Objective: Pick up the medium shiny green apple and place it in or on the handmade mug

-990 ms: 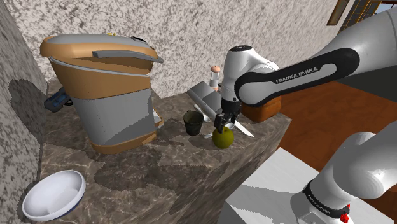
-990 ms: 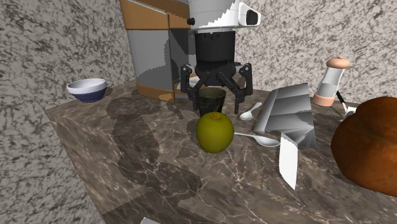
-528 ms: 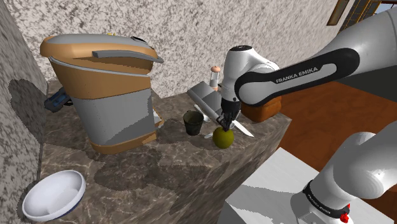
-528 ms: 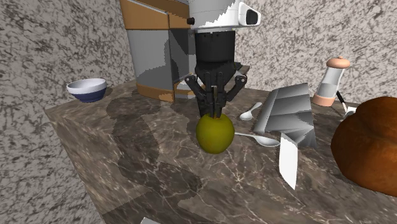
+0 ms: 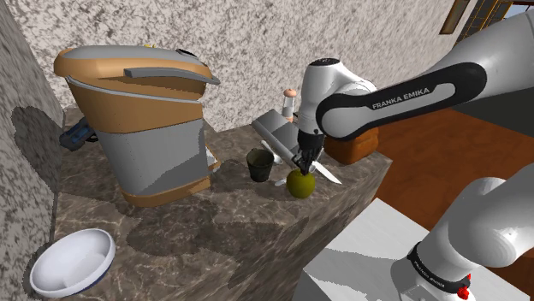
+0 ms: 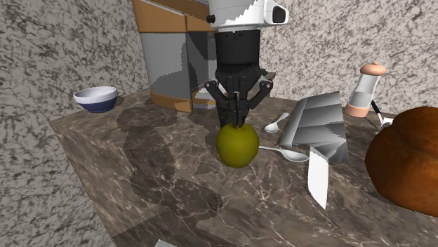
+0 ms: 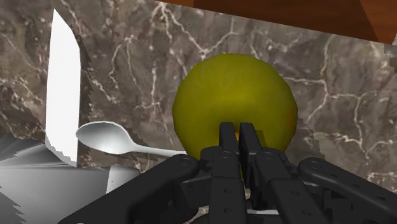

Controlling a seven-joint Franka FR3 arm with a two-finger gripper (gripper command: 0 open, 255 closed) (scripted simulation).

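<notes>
- Dark veined marble countertop (image 6: pixel 161 189) carries all items; rough speckled walls stand behind it.
- Gripper (image 7: pixel 238 127): the jaws are drawn together, with only a sliver between them. The tips press on the top of the apple (image 7: pixel 235 95). The apple's body is not between the fingers.
- Second exterior view: the gripper (image 6: pixel 237 123) points straight down, its tips meeting at the crown of the yellow-green apple (image 6: pixel 236 147). The apple is low over the countertop; contact with the surface cannot be confirmed.
- Shoulder view: the gripper (image 5: pixel 302 167) and apple (image 5: pixel 299 184) are near the counter's front edge. A dark green mug (image 5: pixel 260 164) stands upright just beside the apple, on the shoulder view's left.
- Wrist view: a white spoon (image 7: pixel 108 139) lies beside the apple, next to a white blade (image 7: pixel 63 83).
- Second exterior view adds a pepper mill (image 6: pixel 365 90) and a brown rounded object (image 6: pixel 410 168) at its right.
- Farther out: a tan-and-grey appliance (image 5: pixel 141 120) and a white bowl (image 5: pixel 73 261).
</notes>
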